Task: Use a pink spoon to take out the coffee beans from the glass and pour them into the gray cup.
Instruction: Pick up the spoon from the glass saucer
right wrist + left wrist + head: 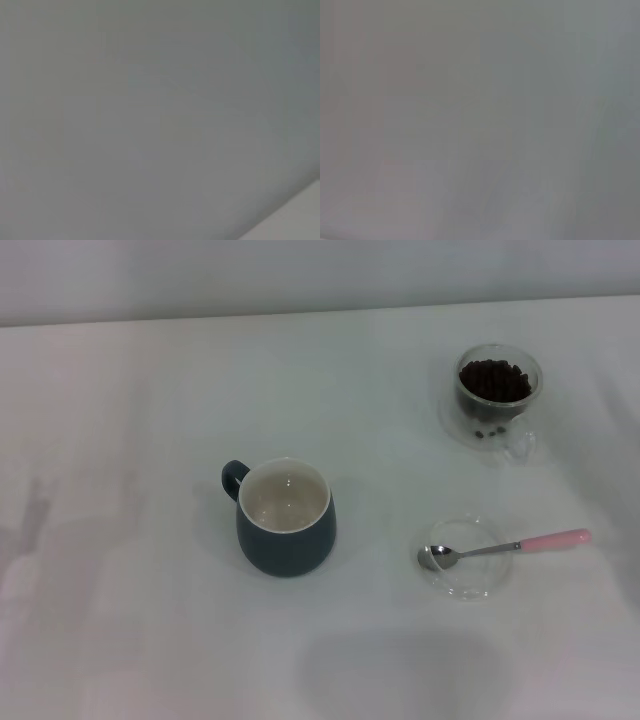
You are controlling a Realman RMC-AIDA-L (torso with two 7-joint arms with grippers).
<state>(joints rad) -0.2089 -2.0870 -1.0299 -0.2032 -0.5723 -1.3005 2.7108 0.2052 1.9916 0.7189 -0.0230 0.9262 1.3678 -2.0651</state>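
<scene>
The pink spoon [505, 547] lies across a flat clear saucer [466, 580] at the right front of the table, its metal bowl over the saucer and its pink handle pointing right. The glass [497, 390] stands upright at the back right, with a heap of coffee beans [494, 379] inside it. The gray cup [286, 517] stands upright near the middle, its handle turned to the back left and its cream inside bare. Neither gripper shows in any view; both wrist views hold only a plain grey surface.
A white tabletop [130, 420] fills the head view, and its far edge meets a pale wall [300, 270] at the back. Soft shadows lie on the left part and near the front middle of the table.
</scene>
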